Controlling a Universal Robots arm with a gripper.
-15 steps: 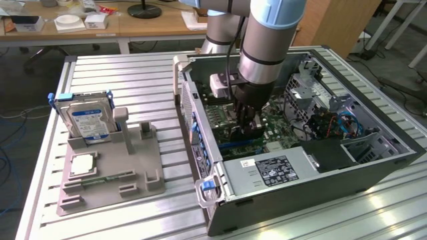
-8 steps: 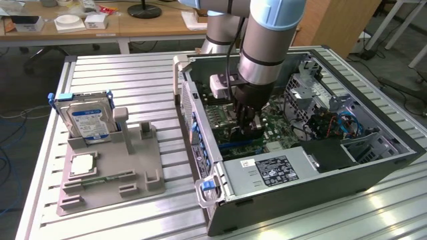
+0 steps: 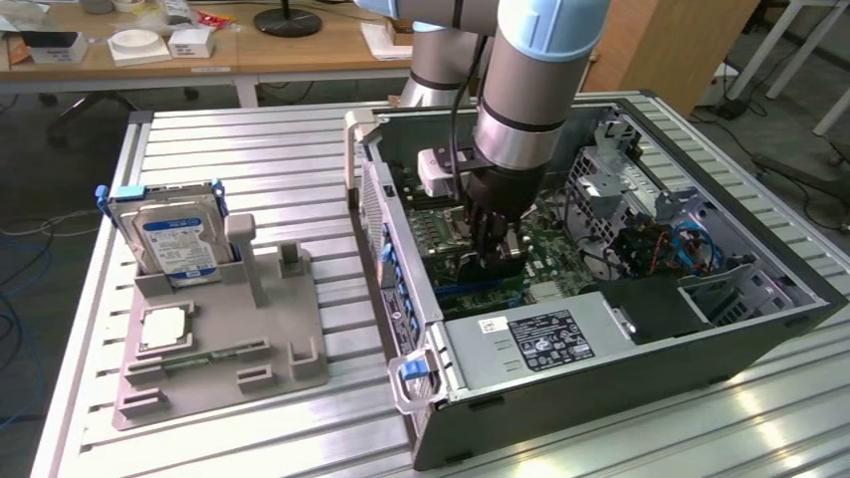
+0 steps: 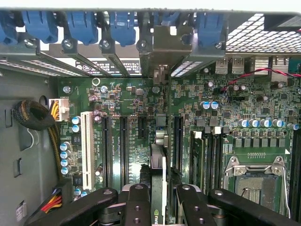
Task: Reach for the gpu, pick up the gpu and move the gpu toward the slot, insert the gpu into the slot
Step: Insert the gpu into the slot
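My gripper (image 3: 495,249) is down inside the open computer case (image 3: 743,329), over the green motherboard (image 4: 131,108). It is shut on the gpu (image 4: 160,155), a thin dark card seen edge-on between the two black fingers (image 4: 137,202). The card runs from the fingers toward the rear panel. Its pale metal bracket (image 4: 162,44) stands among the blue slot latches (image 4: 123,23). The card stands upright on the line of a long slot, between the neighbouring black slots (image 4: 178,141); the slot under it is hidden. In the exterior view the gpu (image 3: 481,267) shows as a dark edge below the fingers.
A grey fixture (image 3: 213,339) on the table at the exterior view's left holds the blue-labelled hard drive (image 3: 179,244), a processor chip (image 3: 162,327) and a green memory stick (image 3: 199,356). Inside the case are the power supply (image 3: 558,339), cable bundles (image 4: 33,115) and the CPU socket (image 4: 256,181).
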